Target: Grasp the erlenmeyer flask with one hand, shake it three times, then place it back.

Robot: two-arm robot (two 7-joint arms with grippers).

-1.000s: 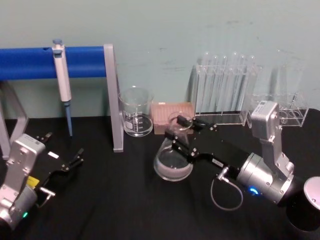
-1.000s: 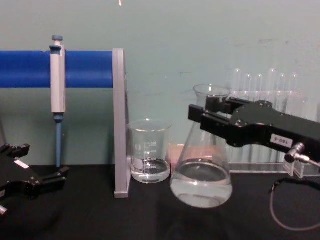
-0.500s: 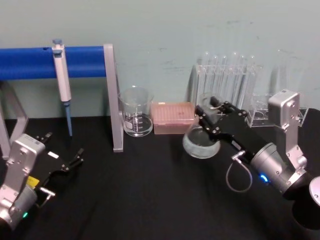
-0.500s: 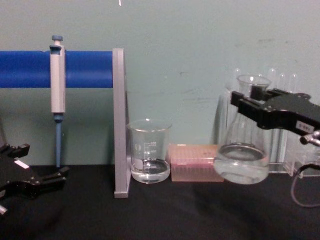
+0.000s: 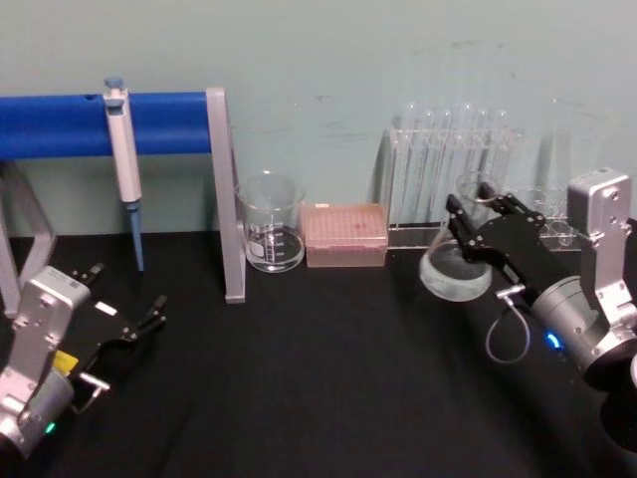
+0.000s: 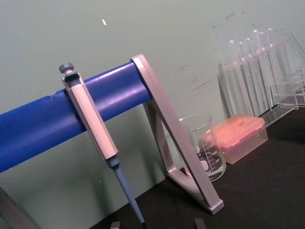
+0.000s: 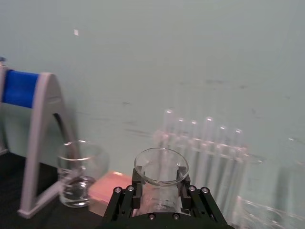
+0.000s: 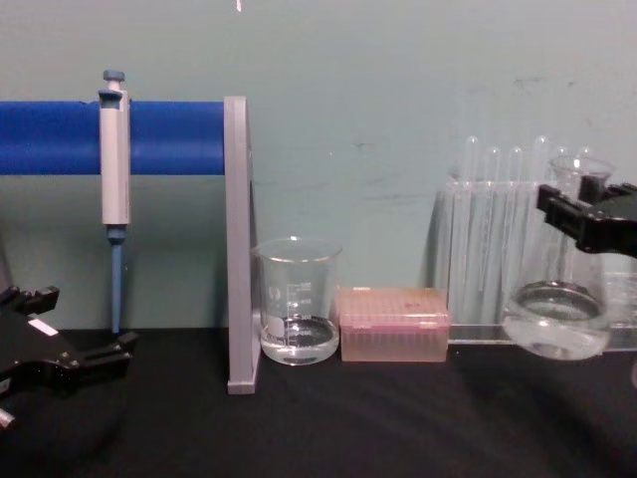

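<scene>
Has swung the erlenmeyer flask point(image 5: 456, 267) far right since a second ago, just before the test tubes point(image 5: 443, 169).
Holds its neck in the clenched right claw point(image 5: 476, 207); best kept to short, level strokes clear of the tubes. Leaves the left claw point(image 5: 127, 291) released, near left.

Along the back of the counter point(image 5: 299, 388), from left to right: a pipette point(image 5: 121, 149) hanging on a stand point(image 5: 225, 199), a beaker point(image 5: 271, 234) just beside the stand's post, a tip box point(image 5: 344, 234), then a test tube rack point(image 5: 448, 169). Before the rack, the right tool point(image 5: 476, 212) grips the erlenmeyer flask point(image 5: 456, 271) by its neck. The left tool point(image 5: 129, 321) sits near left.
</scene>
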